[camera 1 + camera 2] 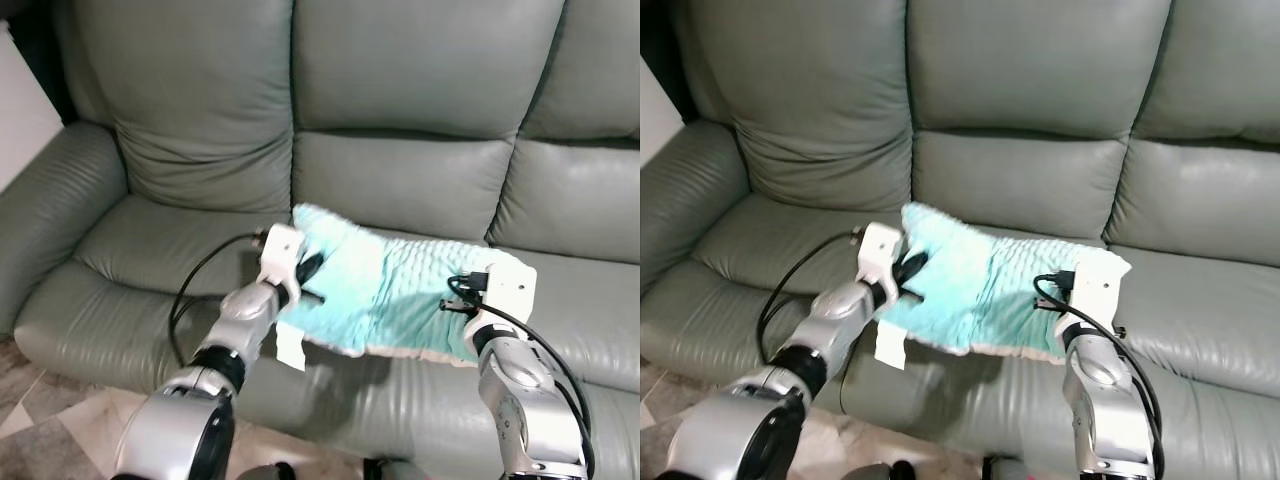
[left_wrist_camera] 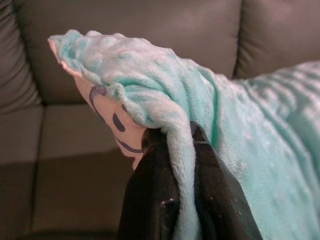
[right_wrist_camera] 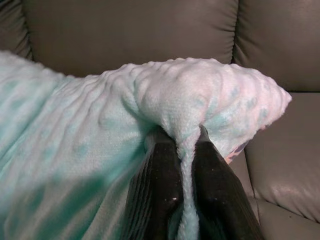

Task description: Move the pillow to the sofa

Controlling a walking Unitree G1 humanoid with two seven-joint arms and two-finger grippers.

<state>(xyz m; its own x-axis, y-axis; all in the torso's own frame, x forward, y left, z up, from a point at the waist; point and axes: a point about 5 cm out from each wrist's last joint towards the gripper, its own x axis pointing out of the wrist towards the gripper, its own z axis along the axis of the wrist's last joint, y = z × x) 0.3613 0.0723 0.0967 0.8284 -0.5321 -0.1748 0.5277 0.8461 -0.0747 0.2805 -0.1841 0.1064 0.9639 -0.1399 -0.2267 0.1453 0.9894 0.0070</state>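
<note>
grey-green leather sofa (image 1: 420,180) filling the background, three back cushions, rolled arm at the robot's left. a mint-green fuzzy pillow (image 1: 390,290) is hanging stretched between both arms, just above the front of the middle seat cushion, casting a shadow on the seat edge below. left gripper (image 2: 182,150) is pinching a fold of the pillow's left edge, fingers (image 2: 150,200) pressed on the plush; a pale underside with dark markings is showing there. right gripper (image 3: 182,145) is pinching the pillow's right corner the same way. a white tag (image 1: 290,350) is dangling from the pillow's lower left edge.
</note>
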